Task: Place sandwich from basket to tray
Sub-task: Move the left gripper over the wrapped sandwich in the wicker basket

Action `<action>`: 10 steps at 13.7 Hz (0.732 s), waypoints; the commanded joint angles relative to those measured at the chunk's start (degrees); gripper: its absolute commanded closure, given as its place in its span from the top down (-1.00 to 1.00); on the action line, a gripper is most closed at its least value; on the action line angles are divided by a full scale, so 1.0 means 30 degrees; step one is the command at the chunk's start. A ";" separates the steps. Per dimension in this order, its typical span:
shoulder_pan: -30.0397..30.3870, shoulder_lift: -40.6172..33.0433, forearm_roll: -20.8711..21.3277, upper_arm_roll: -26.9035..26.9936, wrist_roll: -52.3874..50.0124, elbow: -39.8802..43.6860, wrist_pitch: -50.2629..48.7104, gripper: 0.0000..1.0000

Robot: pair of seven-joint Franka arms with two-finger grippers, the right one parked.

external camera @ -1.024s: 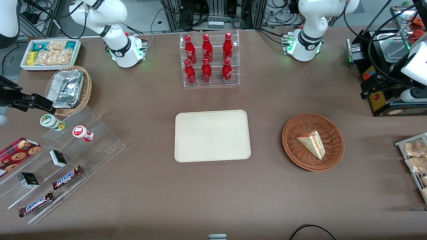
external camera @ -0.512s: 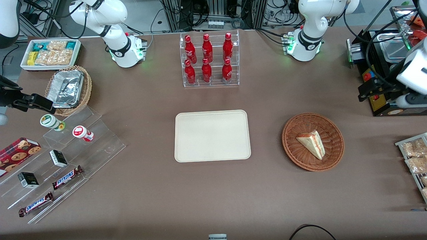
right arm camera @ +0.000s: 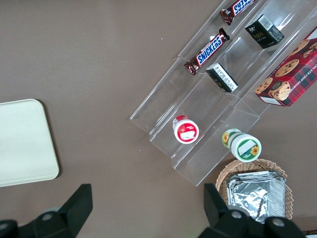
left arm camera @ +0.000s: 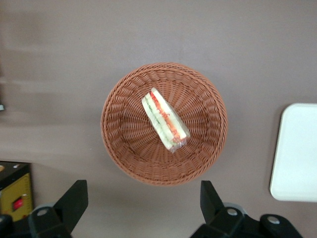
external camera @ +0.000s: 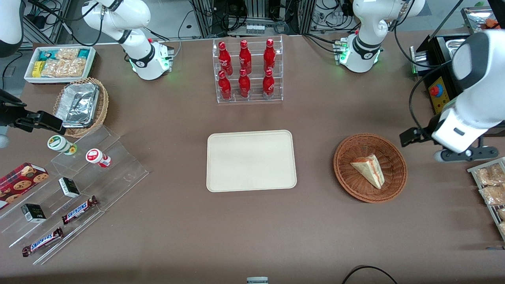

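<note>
The sandwich (external camera: 369, 169) is a pale wedge with red and green filling, lying in the round reddish-brown basket (external camera: 351, 185). In the left wrist view the sandwich (left arm camera: 165, 120) rests near the middle of the basket (left arm camera: 119, 144). The cream tray (external camera: 251, 160) is bare and lies beside the basket, toward the parked arm's end; one tray (left arm camera: 297, 153) end also shows at the wrist. My gripper (external camera: 464, 154) hangs above the table just outside the basket's rim, toward the working arm's end. The gripper (left arm camera: 141, 201) is open, its fingers (left arm camera: 74, 201) wide apart and holding nothing.
A clear rack of red bottles (external camera: 246, 71) stands farther from the front camera than the tray. A black machine (external camera: 446, 86) and a rack of bagged pastries (external camera: 489, 189) flank the working arm. Stepped acrylic shelves with snacks (external camera: 71, 193) lie toward the parked arm's end.
The working arm has swung from over the black machine toward the basket and dropped lower, bringing the gripper close to the basket's rim. Sandwich, basket and tray have not moved.
</note>
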 commanded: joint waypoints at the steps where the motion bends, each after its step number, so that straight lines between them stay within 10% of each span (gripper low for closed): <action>1: -0.0633 -0.0441 -0.0023 -0.0064 -0.2723 -0.2629 0.2792 1.00; 10: -0.1221 0.0290 -0.0169 -0.0152 -0.8151 -0.8343 1.1142 1.00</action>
